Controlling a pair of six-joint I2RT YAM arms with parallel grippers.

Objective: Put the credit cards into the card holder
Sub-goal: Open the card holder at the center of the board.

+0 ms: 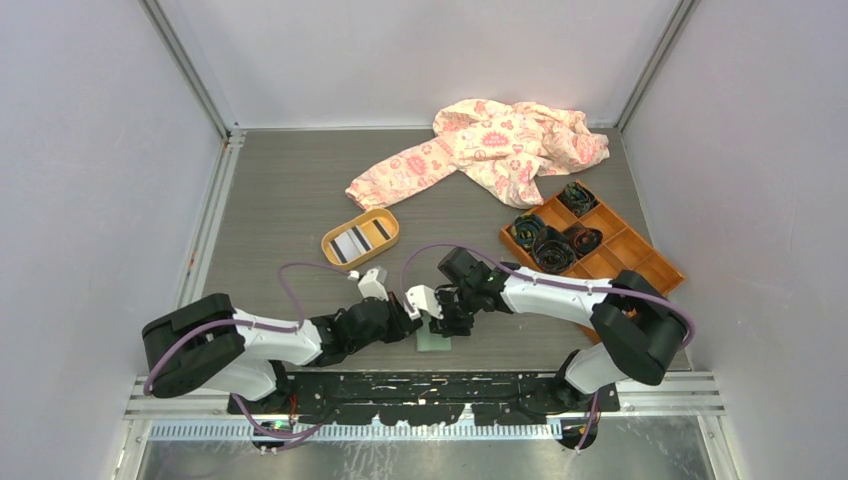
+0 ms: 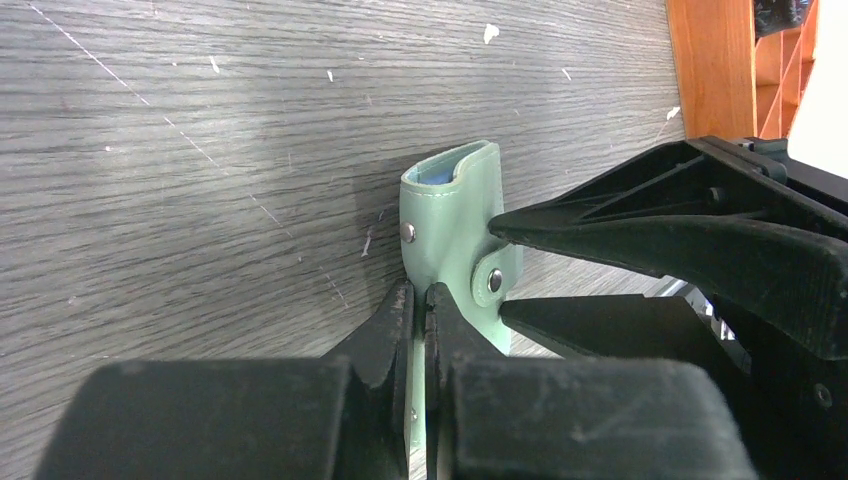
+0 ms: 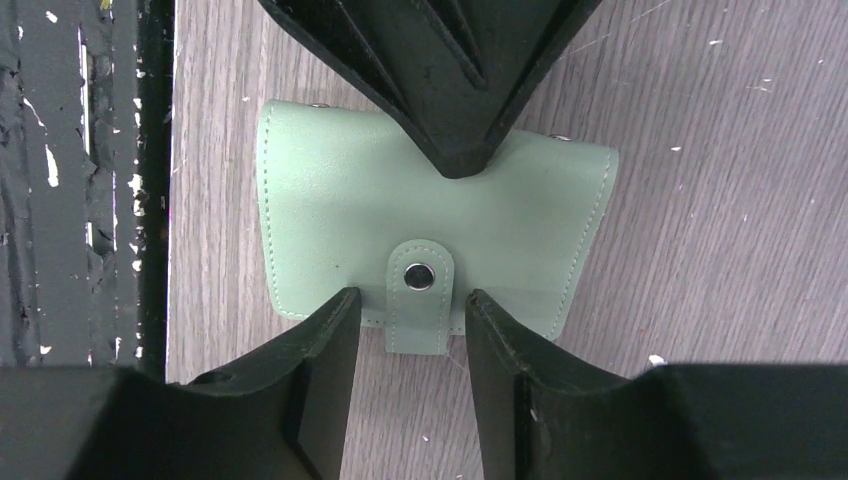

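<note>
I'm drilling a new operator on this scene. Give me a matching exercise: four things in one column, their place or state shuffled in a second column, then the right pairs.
Things:
1. card holder
2. credit cards
3. patterned garment
4. right tool

Places or states:
A. open, straddling the snap tab
B. lying in the orange oval tray
C. pinched at one edge by the left tool
D. crumpled at the far side of the table

Pairs: 1-C, 2-B, 3-D, 4-A.
</note>
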